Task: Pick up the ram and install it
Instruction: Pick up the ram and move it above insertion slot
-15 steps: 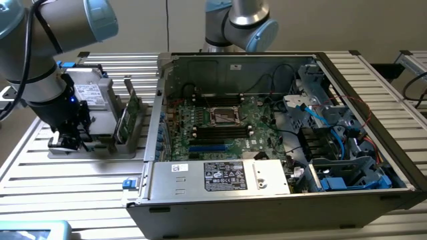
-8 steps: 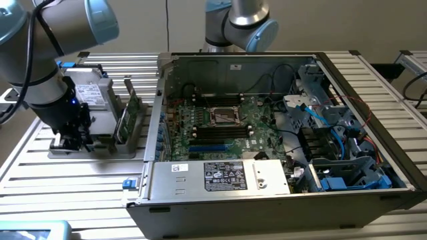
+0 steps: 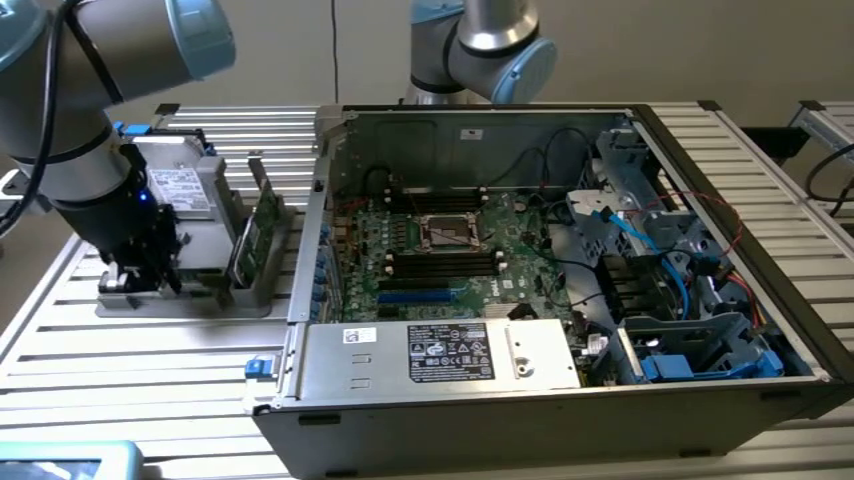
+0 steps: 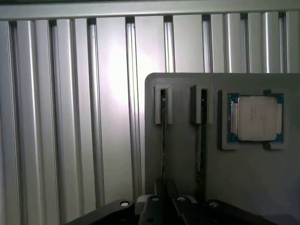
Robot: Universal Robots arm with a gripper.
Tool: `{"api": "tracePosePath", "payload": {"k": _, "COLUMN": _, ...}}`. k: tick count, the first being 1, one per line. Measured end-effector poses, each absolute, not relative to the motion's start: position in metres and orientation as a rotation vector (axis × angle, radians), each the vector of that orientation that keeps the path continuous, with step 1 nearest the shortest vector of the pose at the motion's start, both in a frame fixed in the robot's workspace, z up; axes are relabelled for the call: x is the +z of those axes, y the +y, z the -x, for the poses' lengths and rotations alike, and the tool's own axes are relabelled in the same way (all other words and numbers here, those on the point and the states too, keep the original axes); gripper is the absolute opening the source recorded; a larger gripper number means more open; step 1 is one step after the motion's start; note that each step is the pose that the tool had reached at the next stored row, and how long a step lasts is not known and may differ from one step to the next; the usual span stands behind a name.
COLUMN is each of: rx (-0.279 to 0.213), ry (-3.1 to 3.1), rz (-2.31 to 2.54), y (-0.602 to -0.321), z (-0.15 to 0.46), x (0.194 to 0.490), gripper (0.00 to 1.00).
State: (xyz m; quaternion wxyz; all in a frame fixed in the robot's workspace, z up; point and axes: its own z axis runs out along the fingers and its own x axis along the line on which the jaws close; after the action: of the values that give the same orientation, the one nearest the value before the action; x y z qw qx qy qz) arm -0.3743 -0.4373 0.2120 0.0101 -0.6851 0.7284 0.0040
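In the wrist view the ram [image 4: 162,140] stands edge-on in one slot of a grey holder [image 4: 243,178], a thin dark strip running down to my gripper [image 4: 165,194]. The fingers [image 4: 155,202] sit close together on either side of its near end, shut on it. A second thin stick [image 4: 202,140] stands in the neighbouring slot. In the exterior view my gripper [image 3: 138,275] is down at the holder [image 3: 187,303] on the exterior view's left, and the arm hides the ram. The motherboard [image 3: 441,245] with its black slots [image 3: 441,263] lies in the open computer case [image 3: 534,400].
A square silver processor chip [image 4: 255,118] rests in a recess of the holder. Green circuit cards [image 3: 248,245] and a silver box [image 3: 180,190] stand upright in the holder. A second arm [image 3: 481,50] stands behind the case. The ribbed metal table [image 3: 134,370] lies around everything.
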Motion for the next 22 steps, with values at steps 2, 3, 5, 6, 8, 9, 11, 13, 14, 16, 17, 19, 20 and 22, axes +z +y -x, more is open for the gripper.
{"api": "tracePosePath", "payload": {"k": 2, "rx": 0.012, "ry": 2.274, "rz": 2.139, "y": -0.437, "z": 0.374, "x": 0.221, "gripper": 0.13}}
{"api": "tracePosePath", "payload": {"k": 3, "rx": 0.012, "ry": 2.274, "rz": 2.139, "y": -0.437, "z": 0.374, "x": 0.226, "gripper": 0.13}}
{"api": "tracePosePath", "payload": {"k": 5, "rx": 0.012, "ry": 2.273, "rz": 2.139, "y": -0.437, "z": 0.374, "x": 0.235, "gripper": 0.13}}
{"api": "tracePosePath", "payload": {"k": 6, "rx": 0.012, "ry": 2.273, "rz": 2.14, "y": -0.437, "z": 0.374, "x": 0.239, "gripper": 0.13}}
{"api": "tracePosePath", "payload": {"k": 8, "rx": 0.012, "ry": 2.271, "rz": 2.141, "y": -0.437, "z": 0.374, "x": 0.248, "gripper": 0.13}}
{"api": "tracePosePath", "payload": {"k": 9, "rx": 0.012, "ry": 2.27, "rz": 2.143, "y": -0.437, "z": 0.374, "x": 0.253, "gripper": 0.13}}
{"api": "tracePosePath", "payload": {"k": 11, "rx": 0.012, "ry": 2.267, "rz": 2.145, "y": -0.437, "z": 0.374, "x": 0.262, "gripper": 0.13}}
{"api": "tracePosePath", "payload": {"k": 13, "rx": 0.012, "ry": 2.265, "rz": 2.147, "y": -0.437, "z": 0.374, "x": 0.271, "gripper": 0.13}}
{"api": "tracePosePath", "payload": {"k": 14, "rx": 0.012, "ry": 2.264, "rz": 2.148, "y": -0.437, "z": 0.374, "x": 0.275, "gripper": 0.13}}
{"api": "tracePosePath", "payload": {"k": 16, "rx": 0.012, "ry": 2.263, "rz": 2.149, "y": -0.437, "z": 0.374, "x": 0.285, "gripper": 0.13}}
{"api": "tracePosePath", "payload": {"k": 17, "rx": 0.012, "ry": 2.262, "rz": 2.15, "y": -0.437, "z": 0.374, "x": 0.289, "gripper": 0.13}}
{"api": "tracePosePath", "payload": {"k": 19, "rx": 0.012, "ry": 2.261, "rz": 2.151, "y": -0.437, "z": 0.374, "x": 0.298, "gripper": 0.13}}
{"api": "tracePosePath", "payload": {"k": 20, "rx": 0.012, "ry": 2.26, "rz": 2.152, "y": -0.437, "z": 0.373, "x": 0.303, "gripper": 0.13}}
{"api": "tracePosePath", "payload": {"k": 22, "rx": 0.012, "ry": 2.26, "rz": 2.152, "y": -0.437, "z": 0.369, "x": 0.312, "gripper": 0.13}}
